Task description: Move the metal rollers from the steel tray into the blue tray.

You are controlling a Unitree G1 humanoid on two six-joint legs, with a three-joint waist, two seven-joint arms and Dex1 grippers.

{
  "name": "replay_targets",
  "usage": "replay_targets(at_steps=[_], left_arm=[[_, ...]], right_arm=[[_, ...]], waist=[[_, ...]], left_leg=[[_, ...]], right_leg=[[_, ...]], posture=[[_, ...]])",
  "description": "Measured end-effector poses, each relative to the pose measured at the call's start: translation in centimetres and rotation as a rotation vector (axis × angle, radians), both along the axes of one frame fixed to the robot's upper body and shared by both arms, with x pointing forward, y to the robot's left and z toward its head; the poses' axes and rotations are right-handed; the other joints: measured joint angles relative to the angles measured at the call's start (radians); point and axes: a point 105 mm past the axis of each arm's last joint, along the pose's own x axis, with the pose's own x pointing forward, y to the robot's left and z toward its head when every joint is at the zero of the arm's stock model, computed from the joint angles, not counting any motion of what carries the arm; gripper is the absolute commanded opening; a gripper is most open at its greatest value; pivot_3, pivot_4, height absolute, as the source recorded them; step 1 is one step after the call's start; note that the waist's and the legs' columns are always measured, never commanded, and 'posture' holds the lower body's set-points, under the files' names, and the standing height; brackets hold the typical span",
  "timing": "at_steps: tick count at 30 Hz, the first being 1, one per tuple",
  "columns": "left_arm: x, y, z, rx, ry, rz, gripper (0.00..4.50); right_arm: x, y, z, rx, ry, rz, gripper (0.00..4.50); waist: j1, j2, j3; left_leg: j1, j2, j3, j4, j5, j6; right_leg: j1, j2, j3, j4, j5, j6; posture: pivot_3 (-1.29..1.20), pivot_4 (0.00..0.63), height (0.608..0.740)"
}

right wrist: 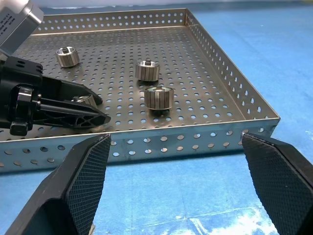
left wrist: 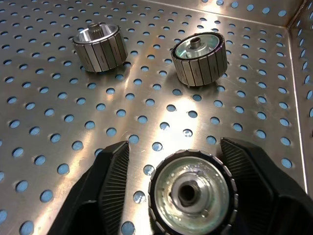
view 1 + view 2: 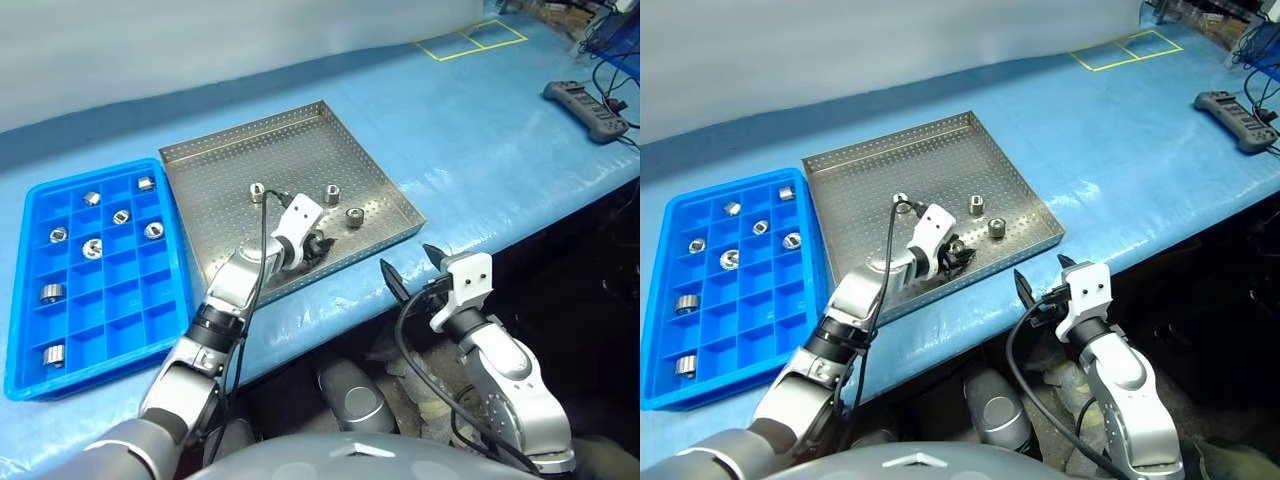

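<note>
1. Black fingers of the left gripper (image 2: 191,196) bracket one metal roller (image 2: 193,192) on the steel tray (image 3: 230,160) floor; a small gap shows at one pad, so a firm grip cannot be confirmed.
2. Just beyond its fingertips stand two more rollers (image 2: 100,46) (image 2: 199,58); a fourth (image 3: 257,192) sits apart, toward the blue tray.
3. Right gripper (image 1: 178,161) hangs wide and empty, just outside the steel tray's near rim, over the blue cloth (image 3: 480,150).
4. Blue tray (image 3: 25,330), touching the steel tray on the left gripper's outer side, has eight rollers in its compartments.
</note>
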Motion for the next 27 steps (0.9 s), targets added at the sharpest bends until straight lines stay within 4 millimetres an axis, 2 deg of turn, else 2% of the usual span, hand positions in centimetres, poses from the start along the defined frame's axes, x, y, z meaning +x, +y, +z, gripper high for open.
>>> replay_targets(at_steps=[6,9,13,17,22,27], left_arm=[[0.3,0.5,0.6,-0.067,-0.057,0.078,1.86],[0.9,1.7,2.7,-0.152,-0.169,0.208,1.86],[1.5,5.3,5.1,-0.231,-0.314,0.481,1.86],[0.5,11.4,4.8,-0.238,-0.361,0.815,1.86],[-0.7,13.3,4.9,-0.235,-0.370,0.938,1.86],[-1.8,16.4,4.9,-0.215,-0.393,1.068,1.86]], right_arm=[[0.6,1.0,0.7,0.015,-0.025,0.055,4.50],[1.5,2.9,0.4,0.042,-0.006,0.149,4.50],[2.3,5.7,0.4,0.055,-0.002,0.286,4.50],[2.7,7.4,-0.1,0.057,0.027,0.387,4.50],[2.4,9.5,-0.6,0.067,0.057,0.501,4.50],[2.4,10.1,-0.5,0.066,0.056,0.540,4.50]], waist=[[0.014,-0.001,0.001],[0.038,-0.002,0.002],[0.105,-0.003,0.003],[0.186,-0.004,0.004],[0.283,-0.004,0.004],[0.336,-0.004,0.004]], left_leg=[[0.000,0.000,0.000,0.000,0.000,0.000],[0.000,0.000,0.000,-0.001,0.000,0.000],[0.000,0.000,-0.001,-0.001,0.000,0.000],[0.000,0.000,-0.003,-0.002,0.000,0.000],[-0.001,0.000,-0.003,-0.001,0.000,0.000],[0.001,0.001,-0.002,0.000,0.000,0.000]], right_leg=[[0.000,0.001,0.000,0.000,0.000,0.000],[0.000,0.001,0.000,0.000,0.001,0.001],[0.000,0.001,-0.001,0.001,0.001,0.002],[-0.001,0.002,-0.002,0.001,0.002,0.002],[-0.002,0.002,-0.002,0.001,0.001,0.002],[-0.001,0.002,-0.002,0.002,0.001,0.000]], posture=[[-0.31,0.150,0.740],[-0.22,0.150,0.740],[-0.12,0.150,0.740],[-0.04,0.150,0.740],[0.02,0.150,0.740],[0.03,0.150,0.740]])
